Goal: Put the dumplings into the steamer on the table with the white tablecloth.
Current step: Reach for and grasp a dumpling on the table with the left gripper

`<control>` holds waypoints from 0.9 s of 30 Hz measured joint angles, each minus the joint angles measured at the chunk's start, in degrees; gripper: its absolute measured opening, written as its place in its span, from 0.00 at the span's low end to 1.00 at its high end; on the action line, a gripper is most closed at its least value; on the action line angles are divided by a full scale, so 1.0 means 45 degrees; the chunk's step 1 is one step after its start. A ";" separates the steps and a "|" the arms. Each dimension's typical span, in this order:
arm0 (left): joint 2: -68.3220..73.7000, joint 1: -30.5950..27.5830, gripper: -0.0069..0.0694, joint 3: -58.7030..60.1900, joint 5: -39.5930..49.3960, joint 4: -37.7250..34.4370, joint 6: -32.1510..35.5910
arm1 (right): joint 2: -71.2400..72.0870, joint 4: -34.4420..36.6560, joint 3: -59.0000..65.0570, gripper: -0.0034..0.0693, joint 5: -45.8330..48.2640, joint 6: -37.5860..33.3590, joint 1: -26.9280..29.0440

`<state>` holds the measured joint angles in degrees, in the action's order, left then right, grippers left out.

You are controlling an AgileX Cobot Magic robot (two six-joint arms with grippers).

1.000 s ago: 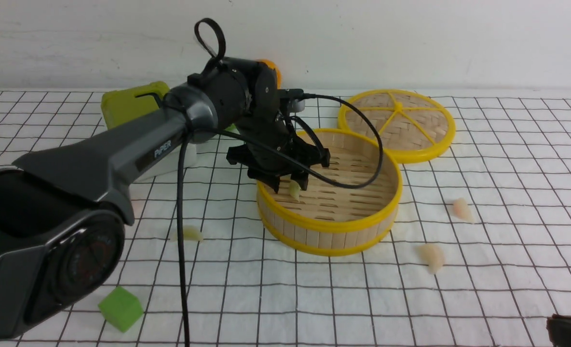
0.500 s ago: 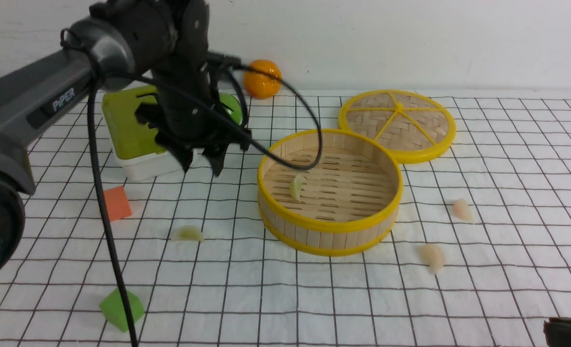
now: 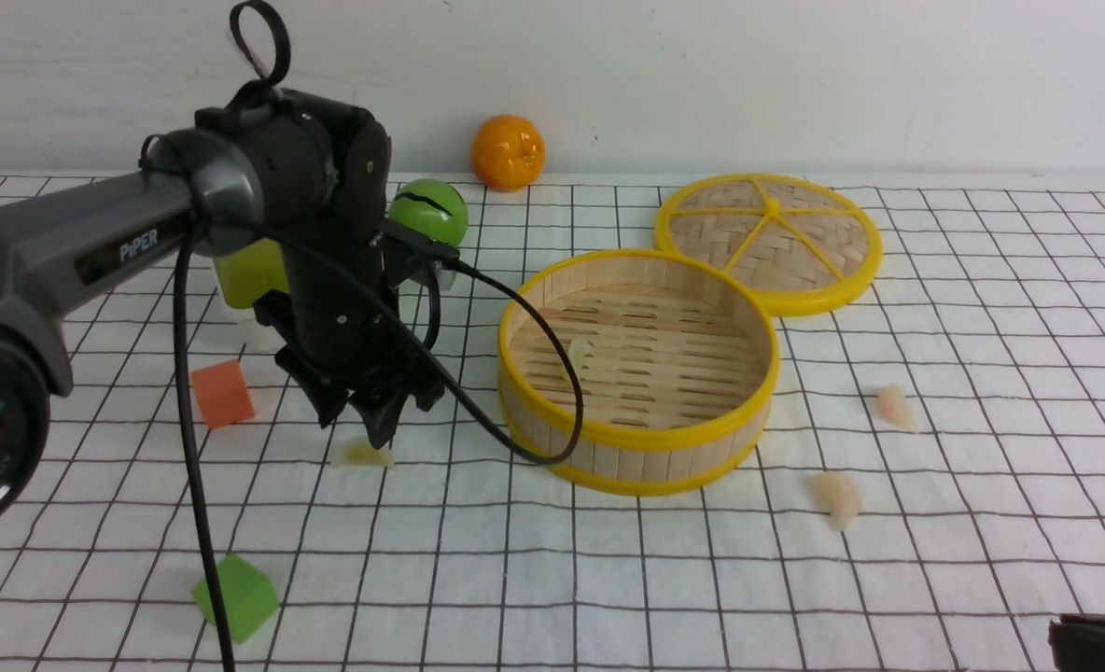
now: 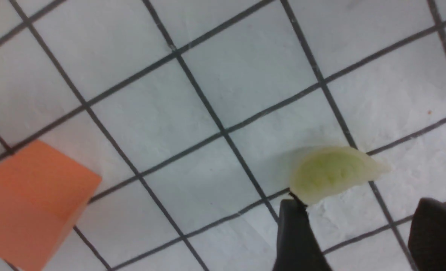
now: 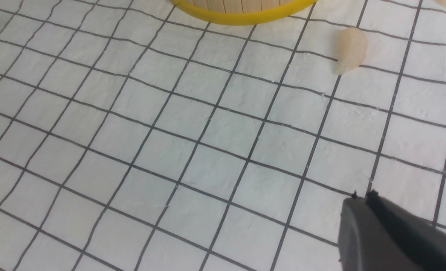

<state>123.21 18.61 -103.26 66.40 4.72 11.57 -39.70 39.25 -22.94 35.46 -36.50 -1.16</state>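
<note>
The steamer point(image 3: 639, 437) stands mid-table on the white tablecloth point(image 3: 608, 579). One pale green dumpling point(image 3: 576, 353) lies on its slatted floor. A second green dumpling point(image 3: 366, 455) lies on the cloth left of the steamer. My left gripper point(image 3: 366, 425) hangs open just above it. In the left wrist view the dumpling point(image 4: 334, 174) lies just beyond the open gripper point(image 4: 358, 205), one fingertip point(image 4: 294, 210) hovering above its edge. Two pinkish dumplings point(image 3: 893, 406) point(image 3: 837, 497) lie right of the steamer. My right gripper point(image 5: 362, 197) is shut and empty, low at the front right, with the nearer pinkish dumpling point(image 5: 349, 49) ahead of it.
The woven lid point(image 3: 767, 238) lies behind the steamer. An orange cube point(image 3: 221, 394) sits left of my left gripper, and a green cube point(image 3: 233, 597) lies near the front. A green-and-white box point(image 3: 244, 275), a green ball point(image 3: 429, 212) and an orange fruit point(image 3: 508, 151) stand at the back.
My left gripper left the first green dumpling in the steamer, swung left, then came down over the second green dumpling on the cloth. The right arm has not moved.
</note>
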 joint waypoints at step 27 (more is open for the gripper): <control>0.0312 0.0000 0.09 -0.0015 0.0034 -0.0198 -0.2746 | -0.0010 0.0046 0.0000 0.10 0.0000 0.0000 0.0000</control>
<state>124.61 18.61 -103.33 66.55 3.83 -0.79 -39.75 39.46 -22.94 35.46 -36.50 -1.16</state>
